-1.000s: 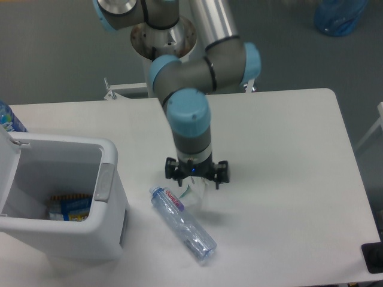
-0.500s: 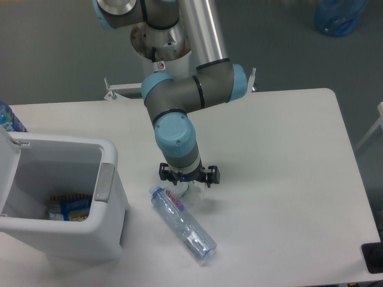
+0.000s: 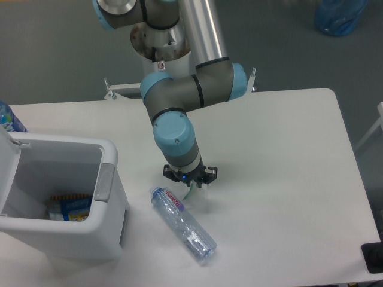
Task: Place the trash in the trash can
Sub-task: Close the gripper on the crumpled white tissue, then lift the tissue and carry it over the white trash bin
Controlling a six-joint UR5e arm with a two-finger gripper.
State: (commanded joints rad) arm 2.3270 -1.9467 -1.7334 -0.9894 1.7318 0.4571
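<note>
A clear crinkled water bottle with a red-and-white label lies on the white table, cap toward the trash can. Just above its cap end, my gripper points straight down over the crumpled white wrapper. Only a small white and green bit of the wrapper shows beneath the gripper. The fingers show below the wrist, nearly closed on the wrapper. The white trash can stands open at the left, its grey latch tab facing the bottle.
Inside the can lies a blue and orange packet. A blue-labelled bottle stands at the left edge behind the can's lid. A black object sits at the table's bottom right corner. A blue bag lies on the floor beyond.
The arm swung left and down, bringing the gripper low over the wrapper, which now shows less. The bottle and the can have not moved.
</note>
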